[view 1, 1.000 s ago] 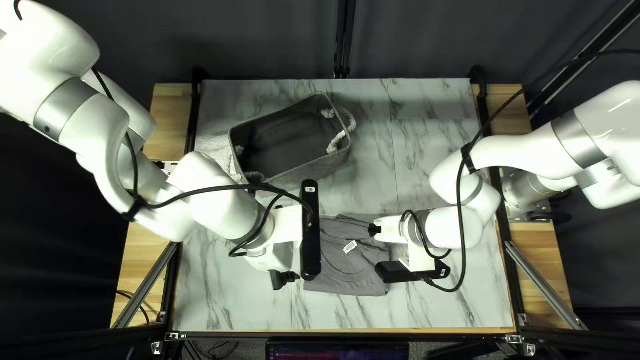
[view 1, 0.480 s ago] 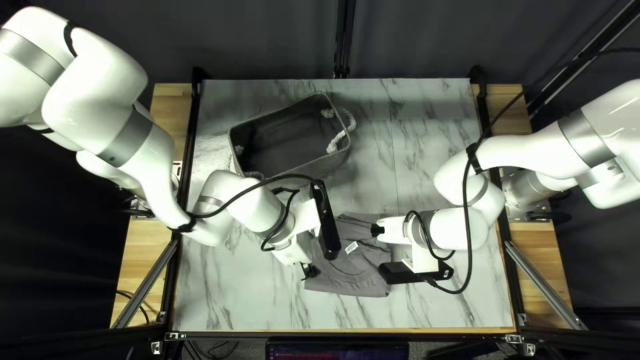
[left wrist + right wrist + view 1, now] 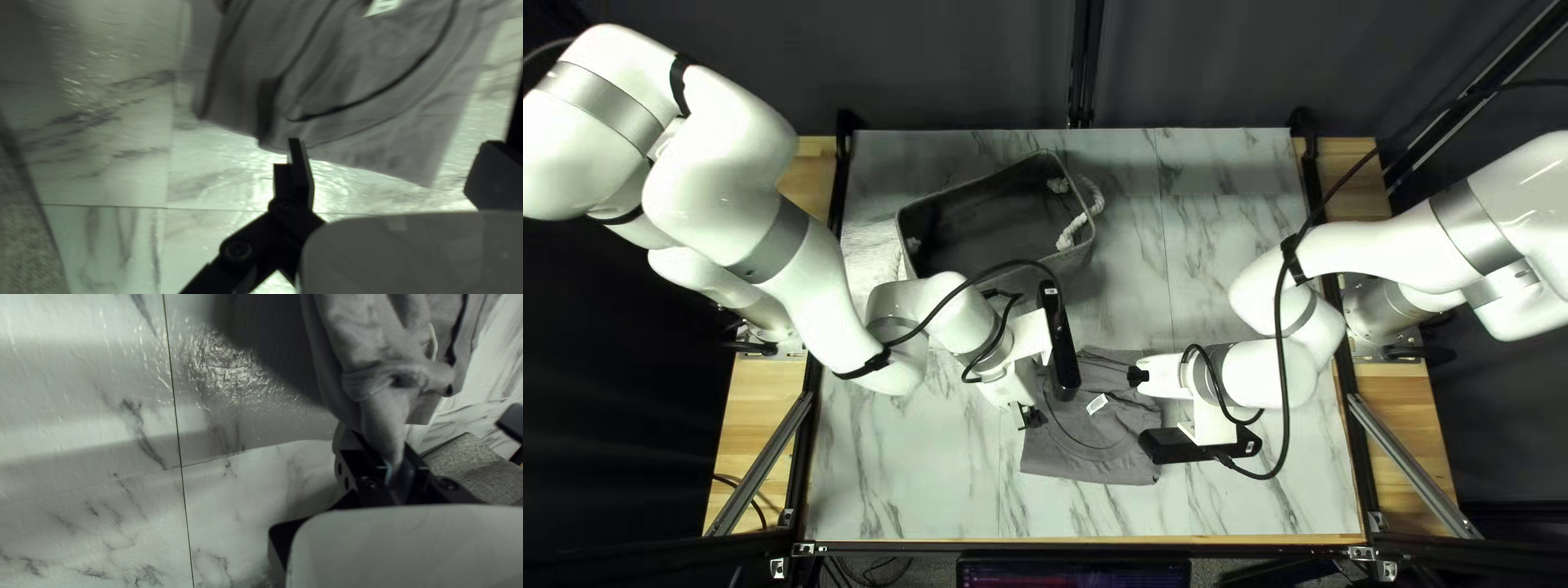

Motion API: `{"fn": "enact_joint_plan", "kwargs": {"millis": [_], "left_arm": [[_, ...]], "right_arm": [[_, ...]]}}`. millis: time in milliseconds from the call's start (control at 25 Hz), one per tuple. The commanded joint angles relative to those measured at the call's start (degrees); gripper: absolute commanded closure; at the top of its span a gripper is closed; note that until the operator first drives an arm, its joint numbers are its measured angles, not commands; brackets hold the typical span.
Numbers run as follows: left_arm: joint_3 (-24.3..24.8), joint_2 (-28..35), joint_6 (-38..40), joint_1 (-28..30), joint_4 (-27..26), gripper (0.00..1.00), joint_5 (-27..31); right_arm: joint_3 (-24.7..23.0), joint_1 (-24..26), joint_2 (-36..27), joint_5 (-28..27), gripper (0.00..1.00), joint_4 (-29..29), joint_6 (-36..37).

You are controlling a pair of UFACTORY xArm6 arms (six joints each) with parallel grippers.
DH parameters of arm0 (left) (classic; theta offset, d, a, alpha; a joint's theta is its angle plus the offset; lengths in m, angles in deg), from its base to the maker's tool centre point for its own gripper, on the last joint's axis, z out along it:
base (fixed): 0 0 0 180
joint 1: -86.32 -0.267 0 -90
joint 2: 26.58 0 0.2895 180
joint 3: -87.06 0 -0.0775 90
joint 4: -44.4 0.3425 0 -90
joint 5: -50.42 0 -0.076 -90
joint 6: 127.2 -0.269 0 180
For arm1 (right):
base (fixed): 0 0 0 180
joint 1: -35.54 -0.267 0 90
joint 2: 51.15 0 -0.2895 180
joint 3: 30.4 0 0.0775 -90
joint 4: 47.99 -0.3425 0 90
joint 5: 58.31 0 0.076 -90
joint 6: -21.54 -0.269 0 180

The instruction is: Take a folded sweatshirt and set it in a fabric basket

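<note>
Right gripper (image 3: pixel 1137 376): is pinching the grey sweatshirt (image 3: pixel 1100 449), which is lying lower centre of the top left view. Left gripper (image 3: pixel 1030 417): is standing open near its edge. Fabric basket (image 3: pixel 991 227): is sitting upper left of centre.

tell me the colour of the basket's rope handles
The handles look off-white, seen best in the top left view.
</note>
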Motion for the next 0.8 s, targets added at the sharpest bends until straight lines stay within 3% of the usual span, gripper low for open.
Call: {"fn": "enact_joint_plan", "kwargs": {"millis": [40,120,200,400,520,800], "left_arm": [[0.88,-0.93,-4.26,-0.36,-4.33,0.00,-1.50],[0.80,-1.50,-6.47,-0.51,-6.46,0.00,-1.83],[0.54,-2.42,-12.40,-0.41,-12.53,0.00,-2.44],[-0.77,-4.50,-21.82,-1.10,-21.32,0.00,-2.45],[-2.03,-5.94,-23.82,-1.67,-22.80,0.00,-1.95],[-2.61,-6.67,-21.44,-2.72,-19.67,0.00,-1.32]], "right_arm": [[-0.14,0.23,-0.01,0.27,1.00,-0.19,0.36],[-0.27,0.33,-0.09,0.44,1.00,-0.25,0.49],[-0.27,0.34,-0.11,0.46,1.00,-0.32,0.60],[-0.18,0.26,-0.02,0.36,1.00,-0.36,0.65],[-0.27,0.28,-0.13,0.33,1.00,-0.38,0.67],[-0.05,0.46,0.35,0.61,1.00,-0.37,0.83]]}}
